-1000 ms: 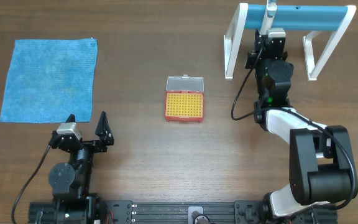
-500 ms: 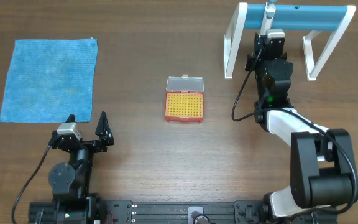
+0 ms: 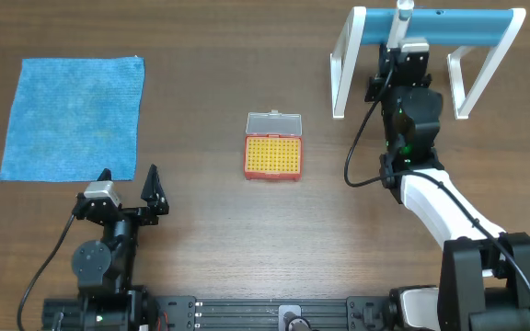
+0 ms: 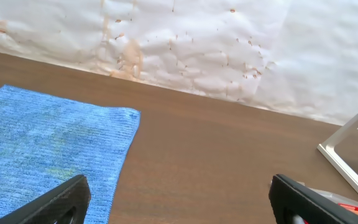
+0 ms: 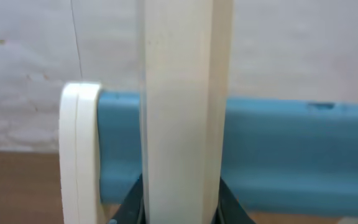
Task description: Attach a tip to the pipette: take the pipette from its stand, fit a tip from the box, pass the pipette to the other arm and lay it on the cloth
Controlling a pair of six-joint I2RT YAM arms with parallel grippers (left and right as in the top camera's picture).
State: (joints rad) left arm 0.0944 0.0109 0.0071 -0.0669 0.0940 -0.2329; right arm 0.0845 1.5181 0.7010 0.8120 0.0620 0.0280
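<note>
The right tool [image 3: 402, 48] is closed on the pipette [image 5: 179, 93], upright against the blue stand [image 3: 458, 25] just beyond. The left tool [image 3: 129, 180] is open over the desk [image 3: 210, 230], with the cloth [image 3: 72, 119] just ahead.

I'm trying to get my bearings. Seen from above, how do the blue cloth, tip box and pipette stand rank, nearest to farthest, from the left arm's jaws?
1. blue cloth: closest, on the left, its near corner just ahead of that arm.
2. tip box: in the middle.
3. pipette stand: farthest, at the back right.
</note>
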